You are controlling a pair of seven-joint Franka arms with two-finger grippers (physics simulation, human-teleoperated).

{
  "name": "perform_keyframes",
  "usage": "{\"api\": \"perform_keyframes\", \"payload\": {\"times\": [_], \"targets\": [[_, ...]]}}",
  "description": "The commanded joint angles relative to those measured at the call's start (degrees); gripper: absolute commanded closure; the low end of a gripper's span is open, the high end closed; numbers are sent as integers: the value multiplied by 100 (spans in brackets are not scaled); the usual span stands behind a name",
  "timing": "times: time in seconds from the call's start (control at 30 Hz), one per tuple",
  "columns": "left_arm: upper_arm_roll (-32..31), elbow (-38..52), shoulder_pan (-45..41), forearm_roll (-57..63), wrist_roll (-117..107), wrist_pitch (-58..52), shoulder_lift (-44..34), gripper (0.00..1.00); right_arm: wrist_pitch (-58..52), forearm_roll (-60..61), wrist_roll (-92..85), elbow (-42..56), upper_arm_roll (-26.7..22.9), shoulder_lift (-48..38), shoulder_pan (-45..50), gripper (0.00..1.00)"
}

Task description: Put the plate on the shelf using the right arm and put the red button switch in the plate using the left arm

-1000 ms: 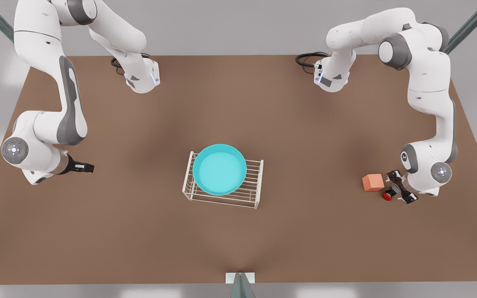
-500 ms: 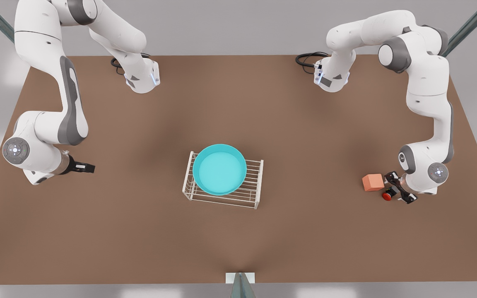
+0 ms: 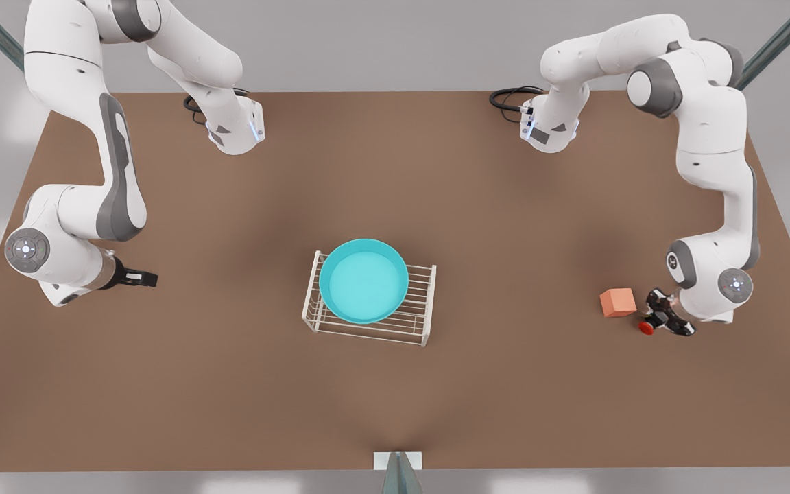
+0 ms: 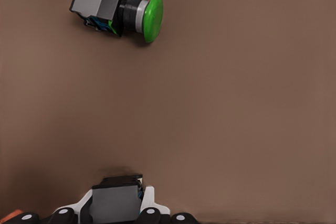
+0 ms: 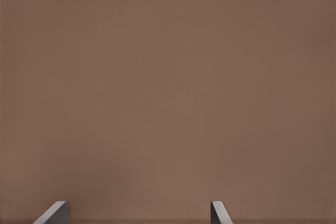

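Plate [image 3: 363, 281] is seated on the shelf [image 3: 369, 322]. Beside the cube [image 3: 618, 302], the switch [image 3: 646, 328] is pinched by the left jaws; lifting straight is advised. Right jaws are spread, waiting.

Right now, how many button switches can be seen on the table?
2. The red button switch is between the fingers of the left claw, beside the orange cube. The green-capped switch lies on its side, farther ahead of that claw. More may be hidden under the arm.

The right gripper [image 5: 139, 212] shows two grey fingertips [image 5: 53, 212] spread wide apart above the bare brown table [image 5: 168, 87].
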Motion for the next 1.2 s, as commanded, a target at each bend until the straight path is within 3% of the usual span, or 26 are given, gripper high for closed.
{"api": "perform_keyframes", "payload": {"times": [0.0, 0.13, 0.3, 0.43, 0.57, 0.83, 1.03, 1.17], "targets": [[10, 166, 5, 56, 256, -462, -28, 78, -2, 5, 21, 2, 2, -6, 0, 0], [-253, 834, -83, -365, 212, -1086, -107, 78, -2, 5, 21, 2, 2, -6, 0, 0], [-1685, 1036, -83, -330, -95, -1359, -933, 78, -2, -4, 74, 11, 2, -6, 0, 0], [-2890, 1431, -346, -286, -245, -1113, -986, 78, -2, -4, 92, 11, 2, -6, 9, 0], [-2864, 1431, -1778, -286, -894, 423, -889, 78, -2, -4, 92, 11, 10, -6, 9, 0], [-2846, 1335, -3387, -304, -1844, 3088, -318, 78, -2, -4, 136, 2, 10, 38, 71, 0], [-2767, 175, -3704, 610, -1774, 3387, -292, 78, -2, -4, 153, 11, 10, 38, 71, 0], [-2758, 52, -3748, 838, -1765, 3387, -221, 74, -2, -4, 153, 11, 10, 38, 71, 0]]}}
